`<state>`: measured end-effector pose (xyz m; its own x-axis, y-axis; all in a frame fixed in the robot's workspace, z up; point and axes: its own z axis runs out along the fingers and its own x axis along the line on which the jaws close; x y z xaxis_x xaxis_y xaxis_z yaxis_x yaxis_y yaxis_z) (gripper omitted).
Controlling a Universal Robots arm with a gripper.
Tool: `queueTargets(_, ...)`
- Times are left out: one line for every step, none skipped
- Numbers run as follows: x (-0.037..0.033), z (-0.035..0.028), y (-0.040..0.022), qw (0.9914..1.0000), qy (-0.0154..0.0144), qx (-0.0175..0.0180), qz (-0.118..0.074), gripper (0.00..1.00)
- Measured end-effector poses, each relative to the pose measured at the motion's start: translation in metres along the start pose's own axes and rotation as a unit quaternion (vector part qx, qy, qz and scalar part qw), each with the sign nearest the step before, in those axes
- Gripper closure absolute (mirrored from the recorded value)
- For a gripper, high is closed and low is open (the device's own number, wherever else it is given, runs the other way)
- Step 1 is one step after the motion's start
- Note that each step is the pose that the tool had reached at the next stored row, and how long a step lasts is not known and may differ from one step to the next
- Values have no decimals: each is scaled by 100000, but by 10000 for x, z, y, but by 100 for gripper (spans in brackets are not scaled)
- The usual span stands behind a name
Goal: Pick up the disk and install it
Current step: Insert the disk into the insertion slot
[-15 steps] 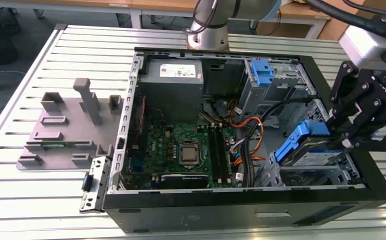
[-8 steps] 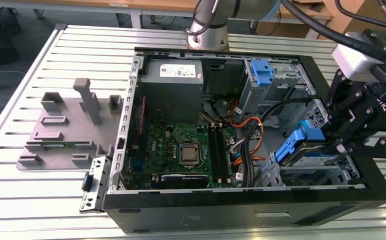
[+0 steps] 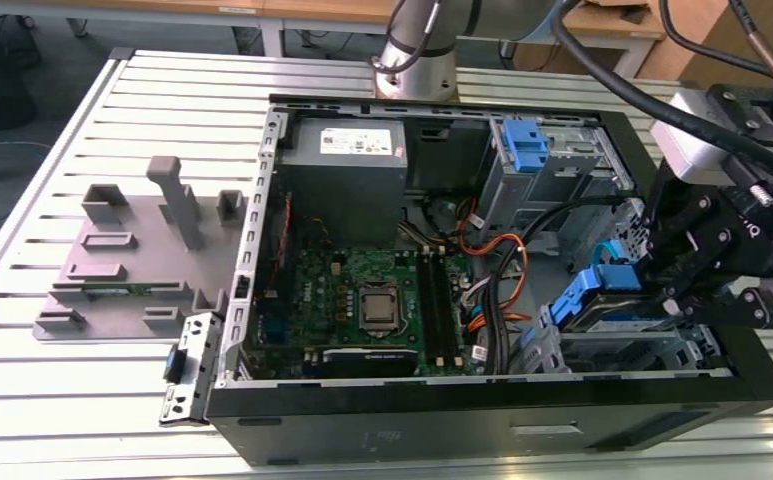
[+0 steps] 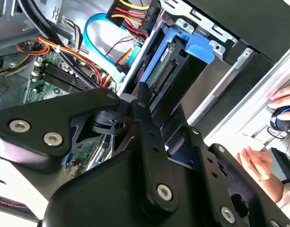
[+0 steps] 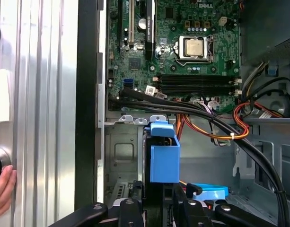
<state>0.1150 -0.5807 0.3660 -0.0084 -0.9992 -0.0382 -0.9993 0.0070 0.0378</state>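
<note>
End effector (image 3: 656,288) sits low in the case (image 3: 493,405), at the corner nearest the exterior view's right. We read its fingers (image 5: 130,208) as closed on the disk (image 3: 597,300): in the first wrist view one finger lies on each side of the dark drive body. The disk (image 5: 163,156) stands on edge at the mouth of the drive cage (image 3: 640,345), blue rails outward. We cannot tell whether it is fully seated.

Handling, our judgement:
- The disk is dense and rigid, heavy for its bulk, and it will not bend.
- The metal faces are smooth and may slip under a light grip.
- It is sensitive to shock, and the connector edge (image 4: 160,75) is exposed.
- The blue rails are plastic and likely flex, so they make poor grip points.
- The best hold is across the flat faces, mid-body, clear of the connector and the blue tab (image 4: 197,47).

Containers:
- The case lies open on the slatted bench (image 3: 93,380).
- It holds a motherboard (image 3: 359,300), a power supply (image 3: 346,150), bundled cables (image 3: 493,290) and a second blue bracket (image 3: 526,145) in the far bay.
- A grey fixture tray (image 3: 133,250) lies beside the case.
- A person's hand (image 4: 253,161) rests outside the case wall.
</note>
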Motion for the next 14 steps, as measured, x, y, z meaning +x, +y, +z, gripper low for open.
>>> queueTargets(0, 2, 0, 100000, 3, 0, 0, 65)
queueTargets(0, 2, 0, 100000, 6, -2, 1, 65)
queueTargets(0, 2, 0, 100000, 9, 0, 1, 65)
queueTargets(0, 3, 0, 100000, 11, -1, 1, 65)
queueTargets(0, 14, 0, 100000, -8, 0, 1, 65)
queueTargets(1, 31, -1, 100000, -14, -1, 0, 65)
queueTargets(2, 48, -2, 100000, -6, -1, 1, 65)
queueTargets(2, 65, -2, 100000, -7, -4, 1, 65)
queueTargets(3, 79, -3, 100000, -14, -1, 0, 65)
queueTargets(3, 84, -3, 100000, -15, -2, 2, 65)
queueTargets(3, 83, -3, 100000, -11, 0, 4, 65)
queueTargets(3, 83, -3, 100000, -6, 0, 1, 65)
queueTargets(3, 83, -3, 100000, -2, 1, 1, 65)
queueTargets(3, 83, -3, 100000, -1, -1, 1, 65)
